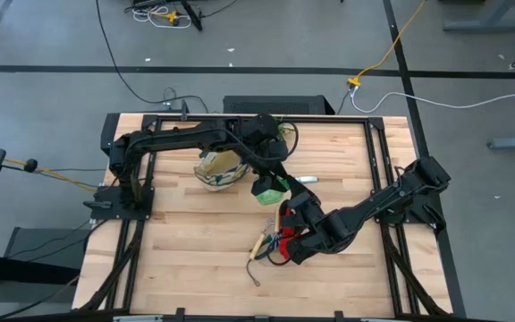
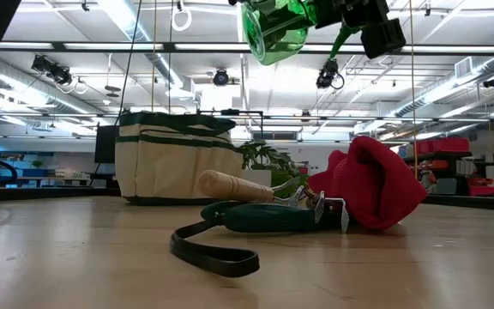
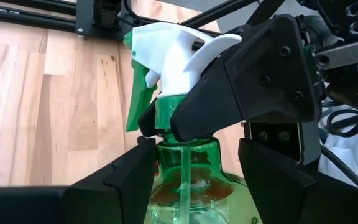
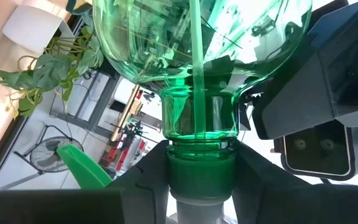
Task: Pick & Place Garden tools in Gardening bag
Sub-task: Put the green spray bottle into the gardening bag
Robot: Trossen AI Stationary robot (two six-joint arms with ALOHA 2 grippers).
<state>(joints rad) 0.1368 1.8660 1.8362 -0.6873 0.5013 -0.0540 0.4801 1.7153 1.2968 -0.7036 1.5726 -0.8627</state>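
Observation:
The translucent green spray bottle (image 1: 269,190) with its white head (image 3: 173,50) is held high above the table (image 2: 273,30), between both grippers. My left gripper (image 3: 197,168) is still part open around its shoulder and my right gripper (image 4: 201,180) is shut at its neck collar. The red-and-black gloves (image 2: 371,184) and the rake with a light wooden handle (image 2: 234,184) lie on the table under the right arm (image 1: 280,237). The cream gardening bag (image 1: 217,168) stands upright on its base behind them (image 2: 174,163). My left gripper has the bottle's shoulder just below the neck (image 3: 166,155) between its two fingers, looking along the bottle toward the spray head. The bottle is lifted clear of the table. Whether both pads touch the wall, I cannot tell. My right gripper pinches the dark green neck collar (image 4: 201,165) between its two fingers, lying across the bottle's neck and slanting upward. In the left wrist view one of its fingers (image 3: 260,81) covers the collar's side under the white head. The bottle's body reaches away beyond the fingers.
The leafy plant in its white pot (image 4: 48,62) stands at the table's far edge behind the bag (image 2: 268,159). A dark green pouch with a black loop strap (image 2: 217,253) lies with the rake. Bare wood (image 1: 195,259) lies at the near left.

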